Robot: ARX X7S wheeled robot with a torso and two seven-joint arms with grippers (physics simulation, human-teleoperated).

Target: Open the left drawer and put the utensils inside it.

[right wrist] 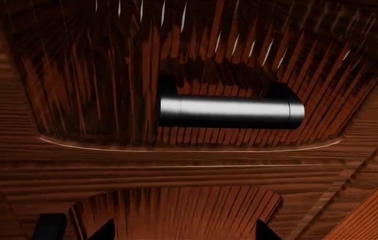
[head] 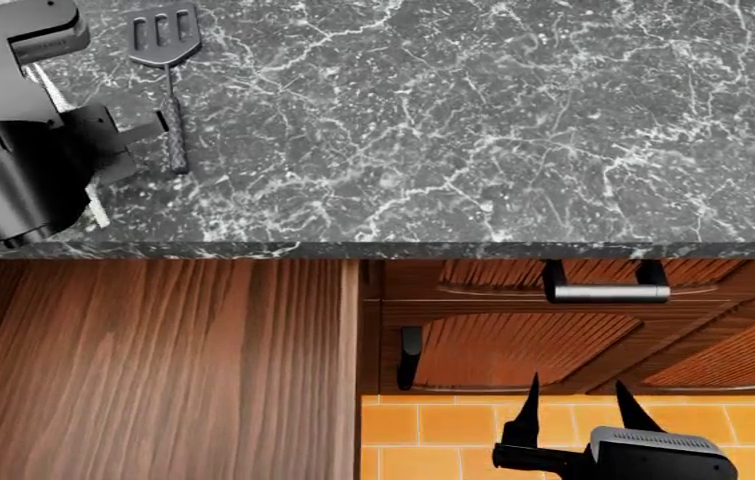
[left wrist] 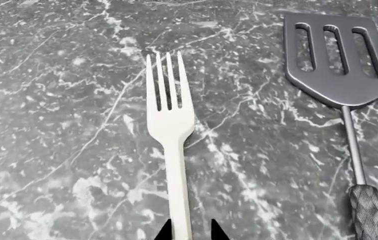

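Note:
The white fork (left wrist: 170, 115) lies flat on the marble counter, tines pointing away from my left gripper (left wrist: 191, 231). That gripper is open, its two dark fingertips (left wrist: 165, 231) straddling the fork's handle. The dark grey slotted spatula (left wrist: 339, 60) lies beside the fork, parallel to it, and also shows on the counter in the head view (head: 168, 40). My left arm (head: 17, 130) covers the fork there. The left drawer (head: 150, 370) stands pulled out below the counter edge, showing its striped wood floor. My right gripper (head: 575, 405) hangs open and empty.
A shut drawer front with a silver bar handle (head: 607, 292) sits right of the open drawer; the right wrist camera faces that handle (right wrist: 232, 112). Arched cabinet doors (head: 524, 350) with a black handle (head: 411, 355) are below it, above an orange tiled floor (head: 444, 430).

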